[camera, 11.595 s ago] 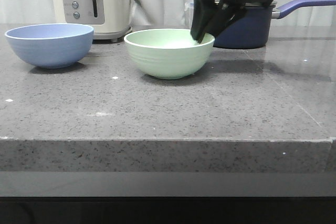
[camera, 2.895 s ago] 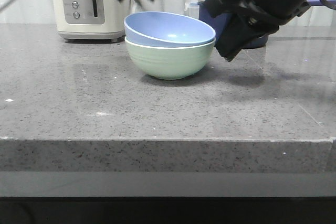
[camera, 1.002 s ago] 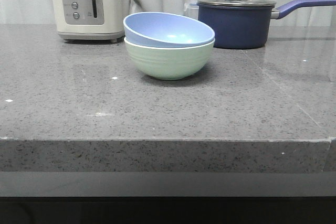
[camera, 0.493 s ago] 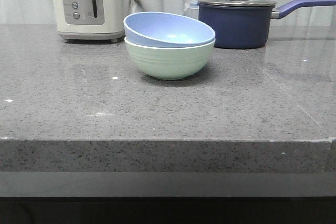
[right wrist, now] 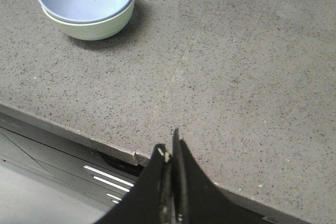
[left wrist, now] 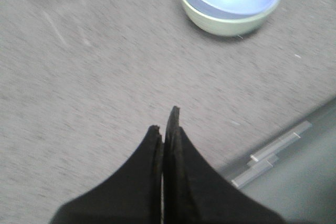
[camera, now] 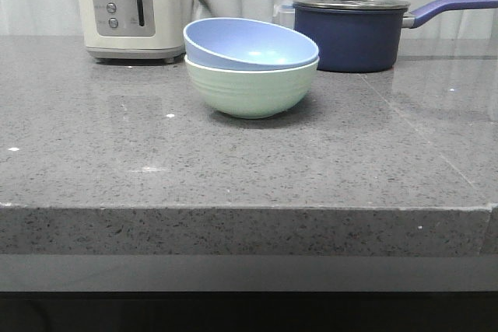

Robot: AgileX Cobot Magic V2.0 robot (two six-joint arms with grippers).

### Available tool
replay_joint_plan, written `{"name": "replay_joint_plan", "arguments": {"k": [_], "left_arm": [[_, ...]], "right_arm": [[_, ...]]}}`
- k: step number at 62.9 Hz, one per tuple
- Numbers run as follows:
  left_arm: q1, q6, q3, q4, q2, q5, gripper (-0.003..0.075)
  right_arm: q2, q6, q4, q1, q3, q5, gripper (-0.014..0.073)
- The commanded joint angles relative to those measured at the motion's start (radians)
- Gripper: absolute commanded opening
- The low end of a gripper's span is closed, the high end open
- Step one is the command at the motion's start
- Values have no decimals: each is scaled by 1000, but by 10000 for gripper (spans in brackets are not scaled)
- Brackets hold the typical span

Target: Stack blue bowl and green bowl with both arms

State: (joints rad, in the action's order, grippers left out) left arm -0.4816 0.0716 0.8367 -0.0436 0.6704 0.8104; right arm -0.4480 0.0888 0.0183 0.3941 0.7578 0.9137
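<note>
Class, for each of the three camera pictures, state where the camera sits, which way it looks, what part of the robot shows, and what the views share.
Front view: low at the counter's edge, facing forward at the periwinkle-blue bowl tilted inside the mint-green bowl, cream toaster and navy lidded saucepan behind; no robot parts.
Left wrist view: above the grey stone counter, looking down; left gripper, jaws closed.
Right wrist view: above the counter's edge, looking down; right gripper, jaws closed.
Shared: all three show the stacked bowls.
</note>
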Motion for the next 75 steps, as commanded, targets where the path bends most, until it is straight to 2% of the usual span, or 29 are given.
{"name": "replay_joint_plan", "arguments": {"k": [1, 7, 11, 16, 23, 30, 57, 60, 69, 75], "left_arm": [[68, 24, -58, -25, -92, -252, -20], [180, 97, -249, 15, -228, -520, -20], [259, 99, -394, 61, -330, -675, -20], [336, 99, -533, 151, -439, -765, -20], [387, 99, -667, 221, -552, -787, -20], [411, 95, -732, 242, -630, -785, -20], [409, 83, -847, 309, -694, -816, -20], [411, 64, -847, 297, -694, -810, -20], [413, -83, -847, 140, -694, -810, -20], [413, -94, -847, 121, -694, -810, -20]], "right_arm": [[-6, -2, 16, -5, 24, -63, -54], [-6, -2, 14, -5, 24, -63, -54], [-6, -2, 14, -5, 24, -63, -54], [-6, -2, 14, -5, 24, -63, -54], [-6, -2, 14, -5, 24, -63, -54], [-6, -2, 14, -5, 24, -63, -54], [-6, -2, 14, -5, 24, -63, -54], [-6, -2, 14, -5, 24, -63, -54], [-6, -2, 14, -5, 24, -63, -54], [-6, -2, 14, -5, 24, -63, -54]]}}
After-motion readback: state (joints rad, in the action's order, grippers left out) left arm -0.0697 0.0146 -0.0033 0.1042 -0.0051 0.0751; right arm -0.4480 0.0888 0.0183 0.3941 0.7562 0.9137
